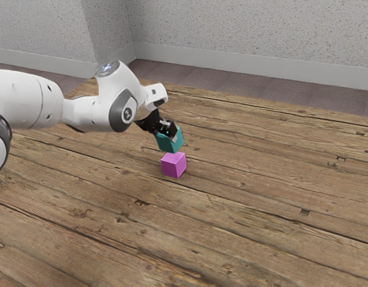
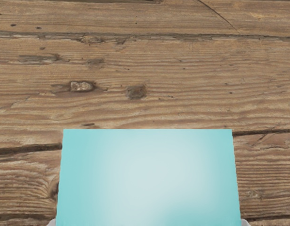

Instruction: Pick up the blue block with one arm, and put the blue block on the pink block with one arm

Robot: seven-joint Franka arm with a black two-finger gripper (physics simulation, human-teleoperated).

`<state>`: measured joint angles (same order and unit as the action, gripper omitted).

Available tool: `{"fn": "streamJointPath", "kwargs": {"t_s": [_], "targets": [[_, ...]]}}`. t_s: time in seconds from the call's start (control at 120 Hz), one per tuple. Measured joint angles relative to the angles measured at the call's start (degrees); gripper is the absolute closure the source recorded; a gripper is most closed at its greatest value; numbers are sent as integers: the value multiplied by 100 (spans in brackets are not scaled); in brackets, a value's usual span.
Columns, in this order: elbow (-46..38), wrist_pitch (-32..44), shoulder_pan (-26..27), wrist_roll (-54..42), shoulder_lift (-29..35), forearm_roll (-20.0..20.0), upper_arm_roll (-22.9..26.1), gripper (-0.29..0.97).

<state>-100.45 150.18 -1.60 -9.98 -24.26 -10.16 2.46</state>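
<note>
In the exterior view, the white seven-joint arm (image 1: 82,110) reaches in from the exterior view's left over a table of worn brown wooden planks (image 1: 261,197). Its black two-finger gripper (image 1: 162,133) is clamped on the small blue-green cube-shaped block (image 1: 172,142), one finger on each of two opposite sides. That block hangs clear of the wood, tilted a little, directly over the small pink cube-shaped block (image 1: 173,165), which sits flat on the planks. The two cubes are very close, but I cannot tell whether they touch. A grey speckled wall with a pale baseboard (image 1: 250,63) runs behind the table. In the wrist view, the held block shows as a broad, pale blue-green face (image 2: 147,179) just under the hand. Past it lie the wooden planks (image 2: 145,70), with dark seams and a light knot (image 2: 82,86) in the grain.
</note>
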Motion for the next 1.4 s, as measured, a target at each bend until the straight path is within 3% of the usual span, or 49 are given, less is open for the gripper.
{"fn": "streamJointPath", "kwargs": {"t_s": [0.317,0.658,1.4], "targets": [[-361,203,91,141,108,-28,3,33],[-67,-436,139,232,38,142,-46,34],[426,-800,156,334,-327,393,-113,34]]}}
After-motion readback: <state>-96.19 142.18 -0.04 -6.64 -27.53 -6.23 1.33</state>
